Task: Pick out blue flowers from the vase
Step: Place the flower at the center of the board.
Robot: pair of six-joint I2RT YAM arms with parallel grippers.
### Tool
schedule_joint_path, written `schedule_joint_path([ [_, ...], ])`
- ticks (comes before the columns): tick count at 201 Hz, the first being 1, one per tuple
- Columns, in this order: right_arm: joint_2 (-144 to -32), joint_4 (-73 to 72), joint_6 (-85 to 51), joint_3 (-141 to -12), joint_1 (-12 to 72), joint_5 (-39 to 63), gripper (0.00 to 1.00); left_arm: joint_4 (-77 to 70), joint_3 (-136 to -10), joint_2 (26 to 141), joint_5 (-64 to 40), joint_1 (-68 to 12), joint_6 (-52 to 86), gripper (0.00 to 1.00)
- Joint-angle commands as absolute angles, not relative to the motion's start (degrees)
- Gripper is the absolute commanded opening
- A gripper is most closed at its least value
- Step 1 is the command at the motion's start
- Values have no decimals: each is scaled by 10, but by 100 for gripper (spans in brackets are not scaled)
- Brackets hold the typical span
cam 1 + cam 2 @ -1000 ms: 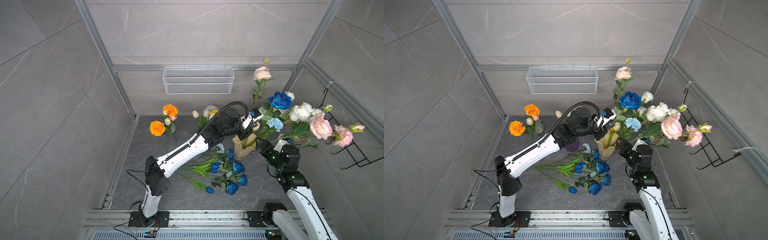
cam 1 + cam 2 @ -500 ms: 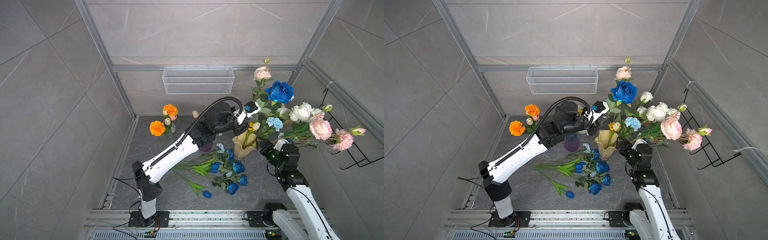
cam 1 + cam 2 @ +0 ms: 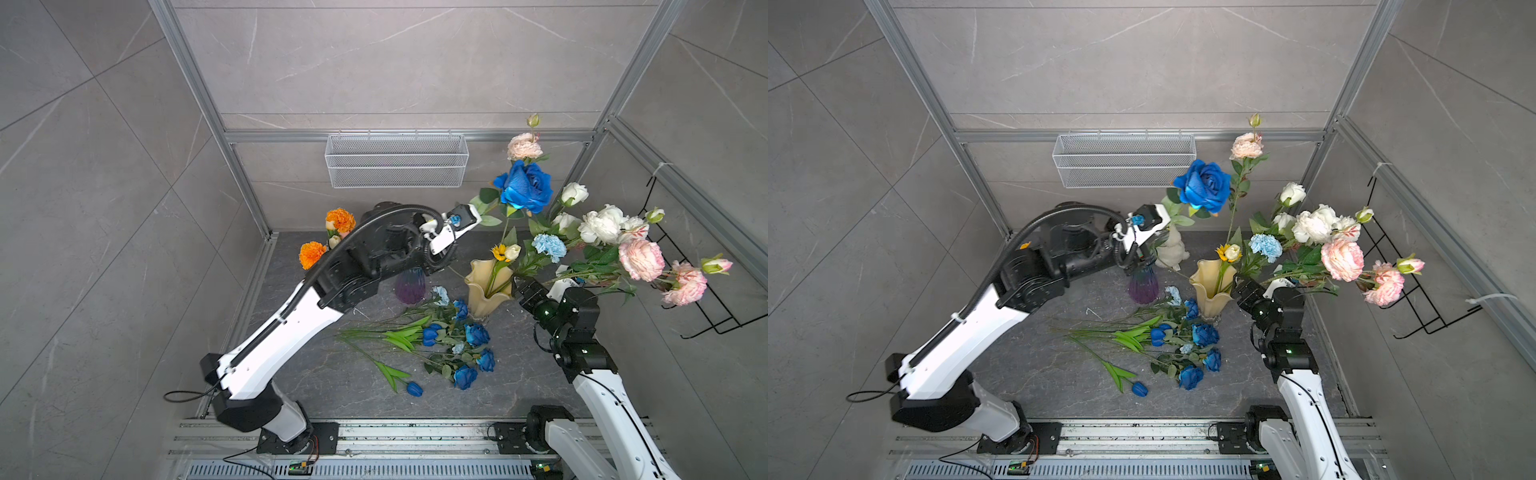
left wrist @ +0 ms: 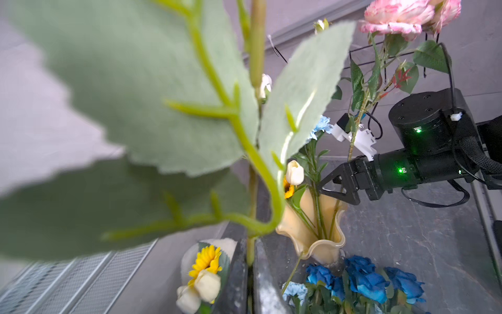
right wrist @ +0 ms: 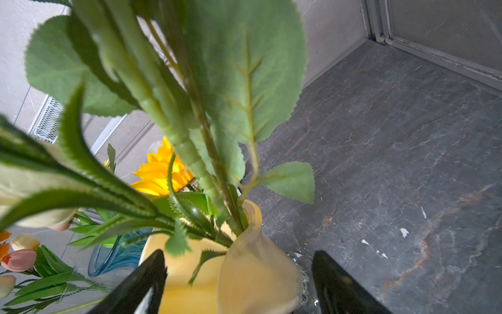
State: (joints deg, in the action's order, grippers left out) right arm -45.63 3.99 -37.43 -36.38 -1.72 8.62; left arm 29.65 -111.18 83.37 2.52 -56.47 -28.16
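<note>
Grey marbled stone floor (image 3: 332, 386) inside grey-tiled walls (image 3: 374, 62); left gripper (image 3: 473, 216) clamps blue rose (image 3: 524, 188) stem, bloom beyond its tips; right gripper (image 3: 517, 286) spread wide astride cream vase (image 3: 486, 291); bare floor beyond it, up to corner rail (image 5: 434, 58).

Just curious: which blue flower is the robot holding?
The big deep-blue rose, high in the left pincer; the other blue ones lie on the floor or stand in the vase.

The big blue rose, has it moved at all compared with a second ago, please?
Yes. The blue rose, its stem pinched in the shut left tool, has gone up and across toward the wire basket.
</note>
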Motion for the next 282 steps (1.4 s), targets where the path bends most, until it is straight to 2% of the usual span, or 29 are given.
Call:
schedule_joint_path([
  [1, -464, 30, -363, -381, -16, 89, 86, 199, -1029, 731, 61, -562, -302, 0],
  [21, -463, 31, -362, -381, -16, 87, 86, 151, -978, 666, 66, -561, -297, 0],
  [73, -474, 29, -359, -386, -15, 88, 86, 273, -960, 588, 138, -562, -344, 0],
  [109, -476, 28, -357, -384, -16, 89, 86, 368, -918, 586, 192, -562, -388, 0],
  [160, -474, 40, -351, -392, -16, 88, 86, 477, -938, 607, 141, -561, -295, 0],
  [203, -474, 34, -356, -384, -15, 90, 85, 518, -896, 634, 167, -562, -316, 0],
  [235, -473, 33, -360, -380, -16, 89, 85, 513, -818, 674, 224, -562, -353, 0],
  [282, -479, 29, -365, -386, -16, 96, 85, 350, -668, 716, 228, -561, -389, 0],
])
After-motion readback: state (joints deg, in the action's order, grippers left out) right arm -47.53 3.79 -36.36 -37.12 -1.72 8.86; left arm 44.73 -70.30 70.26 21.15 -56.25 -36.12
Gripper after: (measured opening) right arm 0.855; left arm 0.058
